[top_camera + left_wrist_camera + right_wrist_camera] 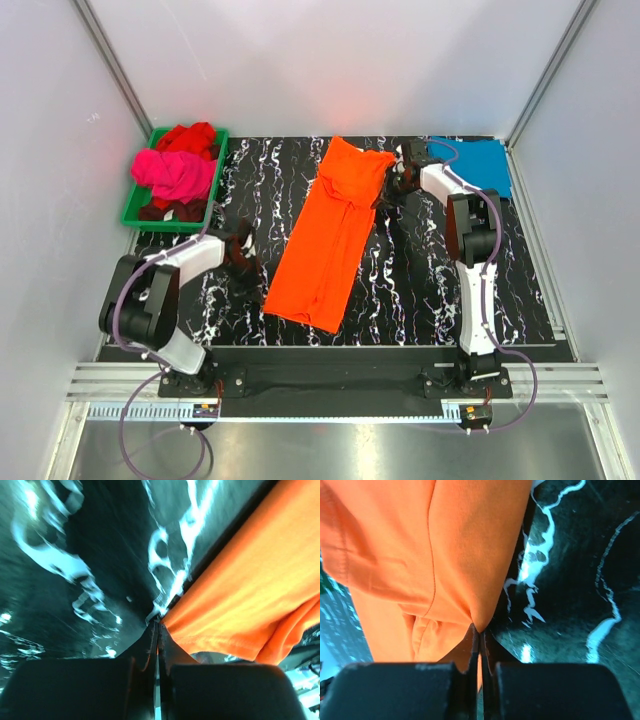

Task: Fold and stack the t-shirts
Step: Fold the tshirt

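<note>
Claws: left claw (158, 627) pinching orange t-shirt (335, 235) left edge | right claw (480, 630) pinching right edge

Bright, even light from above in the overhead view, faint pink cast on the white back wall (330, 60), sheen on the metal strip (330, 445) at the bottom, weak shadows, wrist views teal-tinted, marbled table (75, 555) smeared and out of focus, orange t-shirt (260, 580) glowing yellowish

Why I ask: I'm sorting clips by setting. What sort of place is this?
Likely a lab robot test cell, not a home: white panels enclose a black marbled table, with the left arm and right arm bolted at its edge.
</note>
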Action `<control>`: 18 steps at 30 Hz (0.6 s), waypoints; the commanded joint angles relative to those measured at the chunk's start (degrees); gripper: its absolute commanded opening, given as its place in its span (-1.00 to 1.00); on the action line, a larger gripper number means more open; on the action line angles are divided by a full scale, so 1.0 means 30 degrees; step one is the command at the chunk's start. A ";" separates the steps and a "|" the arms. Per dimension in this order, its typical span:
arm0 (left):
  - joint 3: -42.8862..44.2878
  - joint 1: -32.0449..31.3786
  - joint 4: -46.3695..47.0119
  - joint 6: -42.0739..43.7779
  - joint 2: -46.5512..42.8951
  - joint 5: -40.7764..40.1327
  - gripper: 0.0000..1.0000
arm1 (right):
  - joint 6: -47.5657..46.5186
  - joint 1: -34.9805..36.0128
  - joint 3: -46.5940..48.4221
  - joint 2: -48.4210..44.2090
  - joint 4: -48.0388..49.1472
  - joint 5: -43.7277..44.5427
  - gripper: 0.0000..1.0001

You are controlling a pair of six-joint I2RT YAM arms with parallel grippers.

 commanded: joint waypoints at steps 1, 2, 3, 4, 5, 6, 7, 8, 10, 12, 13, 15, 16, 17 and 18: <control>-0.0739 -0.0818 -0.0265 -0.0892 -0.1461 0.1246 -1.00 | -0.2227 -0.0081 0.0965 -0.0680 -0.1865 0.1695 -0.98; -0.0944 -0.0967 -0.0265 -0.1129 -0.1695 0.1741 -1.00 | -0.2463 -0.0081 0.1170 -0.0593 -0.2187 0.1782 -0.94; -0.1352 -0.1084 -0.0062 -0.1393 -0.2104 0.2123 -1.00 | -0.2582 -0.0081 0.1433 -0.0563 -0.2799 0.1986 -0.89; -0.1588 -0.1318 0.0085 -0.2091 -0.2427 0.2533 -1.00 | -0.2757 -0.0110 0.1435 -0.0621 -0.2979 0.2191 -0.78; -0.1764 -0.1407 0.0202 -0.2504 -0.2720 0.3117 -0.95 | -0.2817 -0.0139 0.1377 -0.0854 -0.3068 0.2483 -0.69; -0.1940 -0.1495 0.0377 -0.2915 -0.3013 0.3326 -0.84 | -0.2904 -0.0140 0.1116 -0.1030 -0.3185 0.2689 -0.64; -0.2145 -0.1612 0.0408 -0.3673 -0.3625 0.3763 -0.52 | -0.2876 -0.0198 0.0939 -0.1235 -0.3157 0.2865 -0.51; -0.2234 -0.1671 0.0437 -0.3999 -0.3863 0.3970 -0.41 | -0.2876 -0.0314 0.0792 -0.1643 -0.3186 0.3012 -0.41; -0.1770 -0.1671 0.0205 -0.4324 -0.4448 0.4264 -0.15 | -0.2673 -0.0461 0.0557 -0.2055 -0.3274 0.3043 -0.19; -0.1038 -0.1671 -0.0582 -0.4034 -0.4685 0.3887 -0.07 | -0.2380 -0.0695 0.0643 -0.2700 -0.3187 0.2985 0.00; 0.0127 -0.1671 -0.0878 -0.3423 -0.4773 0.3304 -0.06 | -0.1827 -0.0783 0.0702 -0.3021 -0.2983 0.2955 0.06; 0.1333 -0.1758 -0.1347 -0.2688 -0.4774 0.2512 -0.06 | -0.1122 -0.0988 0.1342 -0.3025 -0.2486 0.2925 0.21; 0.1803 -0.1788 -0.1378 -0.2075 -0.4774 0.2072 -0.06 | -0.0393 -0.1018 0.1695 -0.2618 -0.2396 0.2926 0.24; 0.2562 -0.1818 -0.1234 -0.1779 -0.4687 0.2242 -0.06 | 0.0020 -0.1076 0.2076 -0.2295 -0.2279 0.2897 0.27; 0.2831 -0.1963 -0.0739 -0.1515 -0.4570 0.2563 -0.06 | 0.0402 -0.1077 0.2921 -0.1944 -0.2075 0.2896 0.28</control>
